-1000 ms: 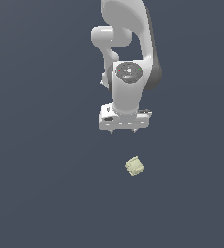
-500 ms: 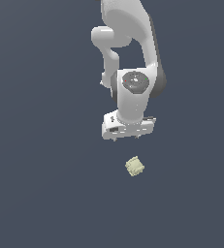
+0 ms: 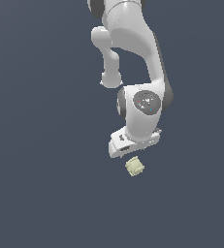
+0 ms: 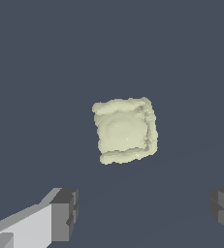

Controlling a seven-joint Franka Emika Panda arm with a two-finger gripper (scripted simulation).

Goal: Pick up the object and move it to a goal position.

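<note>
**Small lump waits below the open claw**

The object [image 4: 125, 131] lies on the table at centre frame, untouched. It looks light, firm and bumpy; I'd pinch its two flatter sides. The claw [image 4: 142, 210] hangs spread wide and empty.

Object [image 3: 134, 166] on floor just below gripper [image 3: 131, 156] in ext. view; w/ nothing touching it.

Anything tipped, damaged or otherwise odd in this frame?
Nothing stands out. The small pale yellow-green bumpy lump lies intact on the plain dark surface, and the white gripper hangs open above it, fingers wide apart.
</note>
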